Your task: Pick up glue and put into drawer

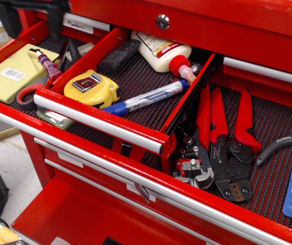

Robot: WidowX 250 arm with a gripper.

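Hanging up high, my pincer (31, 20) is wide and holds nothing; the glue (47, 63) lies outside the drawer (97, 122).

The glue (47, 63) lies outside the drawer (101, 121), on a yellow pad (13, 76).

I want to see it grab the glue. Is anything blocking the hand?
Nothing visible. The hand is above the glue, which lies uncovered on a yellow pad, outside the drawer.
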